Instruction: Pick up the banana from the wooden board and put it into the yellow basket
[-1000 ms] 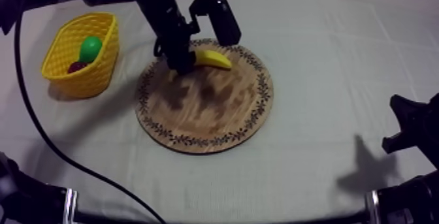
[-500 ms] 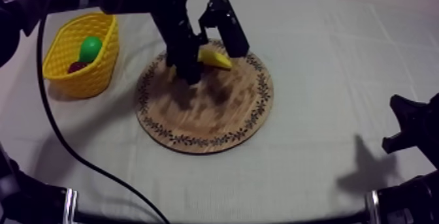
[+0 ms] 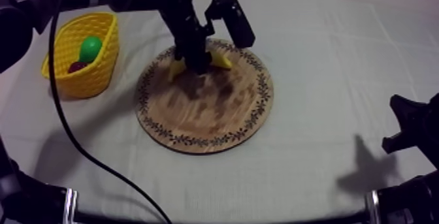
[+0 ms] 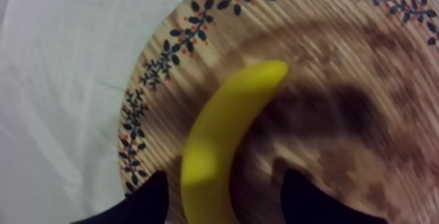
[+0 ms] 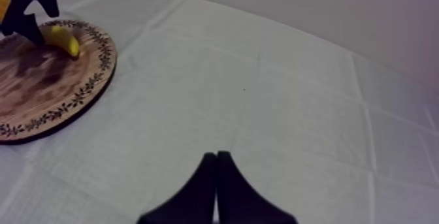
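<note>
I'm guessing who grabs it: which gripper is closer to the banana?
Left. The left gripper straddles the banana on the wooden board; the right gripper sits far off over the cloth.

The banana lies on the wooden board, near its rim, between the fingers of the left gripper, one at each side. In the top view the basket stands on the cloth left of this gripper, apart from the board, with fruit inside.

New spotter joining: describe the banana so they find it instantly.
Find the round wooden board mid-table. Near its far rim, straddled by the open left end effector, lies the banana. It's the board's only fruit: smooth, curved, yellow.
</note>
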